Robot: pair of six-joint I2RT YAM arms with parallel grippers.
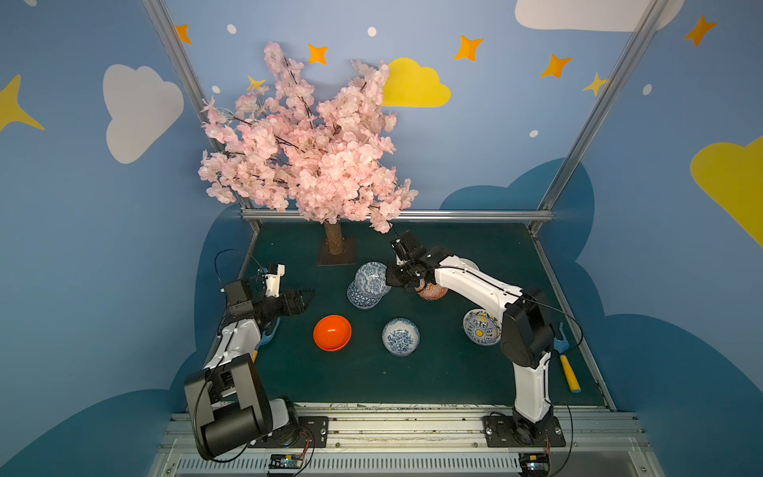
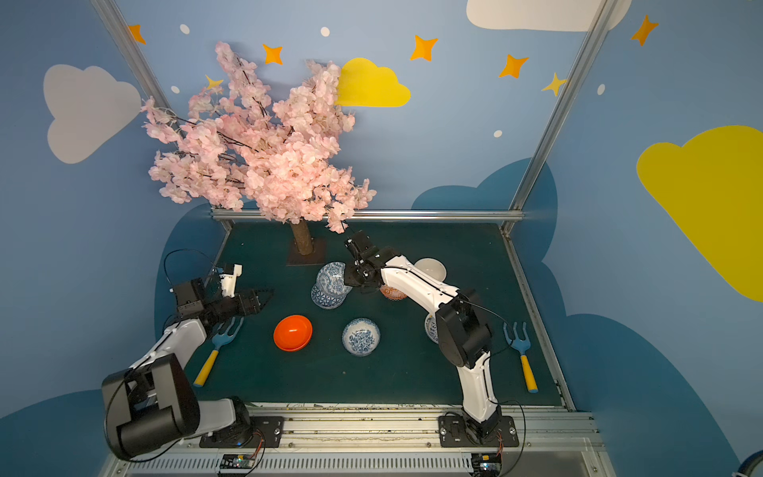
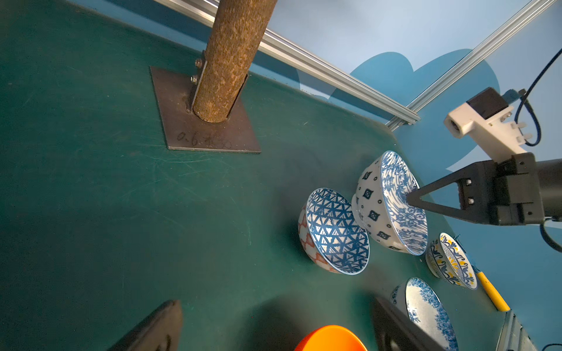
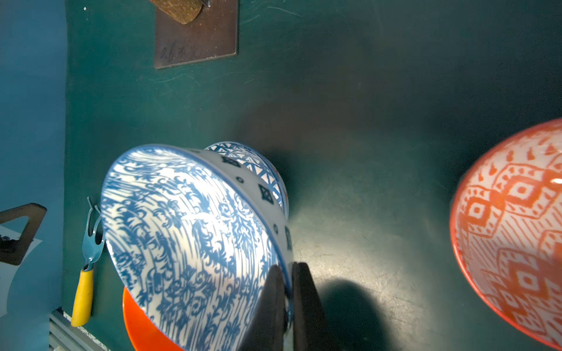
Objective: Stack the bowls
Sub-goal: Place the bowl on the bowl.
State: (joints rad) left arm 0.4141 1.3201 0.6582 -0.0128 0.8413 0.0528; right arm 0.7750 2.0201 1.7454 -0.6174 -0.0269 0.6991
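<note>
The right gripper (image 4: 287,273) pinches the rim of the blue swirl-patterned bowl (image 4: 188,237), held tilted just over the triangle-patterned bowl (image 3: 334,231) beneath it; whether the two touch is hard to judge. The step looks like nesting: next, level it, lower it and release. The left gripper (image 1: 304,300) stands spread and empty, well apart.

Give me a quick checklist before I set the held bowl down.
1. Right claw pinching the wave-patterned bowl by its rim: ok.
2. That bowl level: not ok, steeply tilted.
3. Triangle-patterned bowl, partly under it, upright and empty: ok.
4. Contact between those two bowls: cannot tell.
5. Left claw open, apart from all bowls: ok.
</note>
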